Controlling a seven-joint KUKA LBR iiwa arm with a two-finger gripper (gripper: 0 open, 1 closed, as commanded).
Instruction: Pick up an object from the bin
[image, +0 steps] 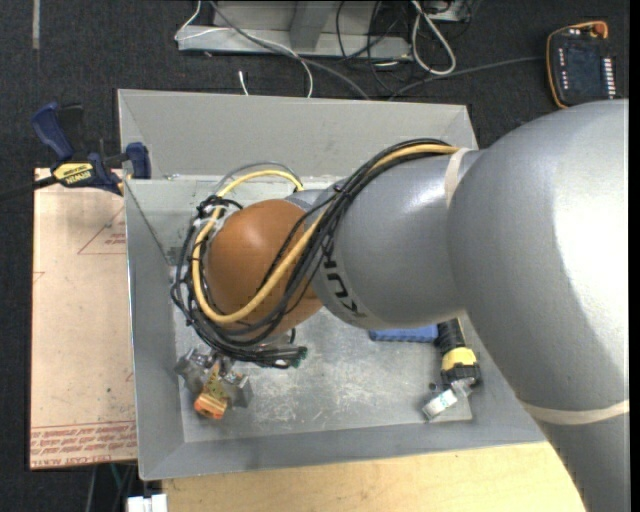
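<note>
Our gripper (212, 376) sits in the bin's (330, 400) seven o'clock corner with a small orange block (209, 405) just beside it at six o'clock, though we cannot tell whether it is clenched.

This looks like a robotics lab or test workshop: a big grey robot arm (520, 250) reaches into a grey metal bin (300, 110) on a dark floor (80, 60), with loose cables (430, 50) trailing from metal equipment (290, 30) and an orange-edged handheld controller (580, 62) lying nearby.
</note>
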